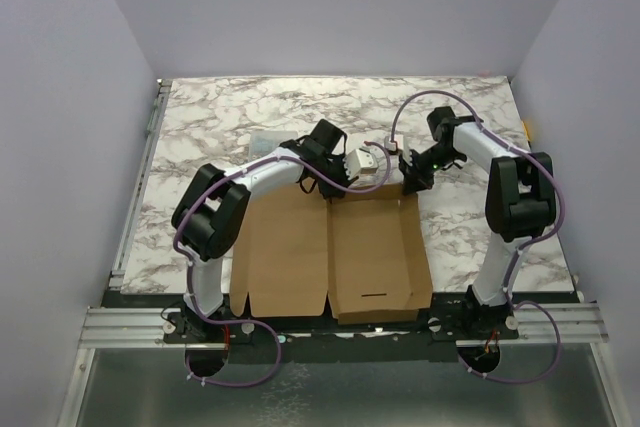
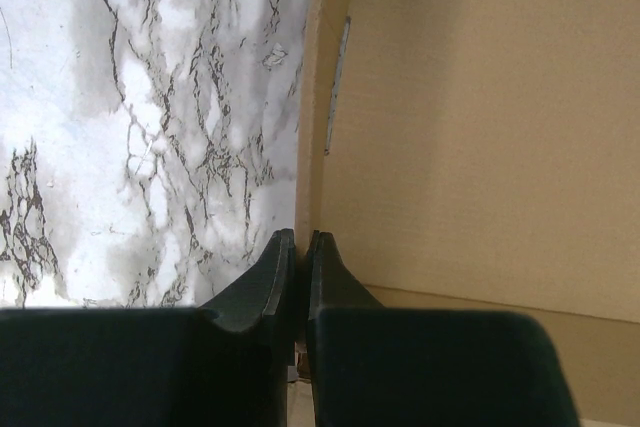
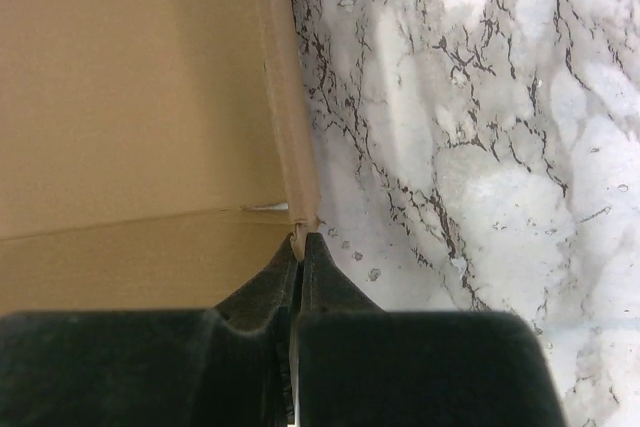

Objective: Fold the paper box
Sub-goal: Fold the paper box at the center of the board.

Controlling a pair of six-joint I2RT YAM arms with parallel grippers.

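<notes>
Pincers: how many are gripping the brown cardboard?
2. The left pincer pinches the far edge of the paper box near the middle crease; the right pincer pinches the far-right corner.

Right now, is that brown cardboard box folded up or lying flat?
Partly folded: the paper box has its right half's walls raised, its left half flat; the left hand and right hand pinch its far edge.

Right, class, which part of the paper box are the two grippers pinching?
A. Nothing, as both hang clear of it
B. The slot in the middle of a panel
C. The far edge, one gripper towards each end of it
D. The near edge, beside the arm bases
C: each wrist view shows the left gripper and right gripper shut on a cardboard edge of the paper box, and the top view places both at its far side.
</notes>
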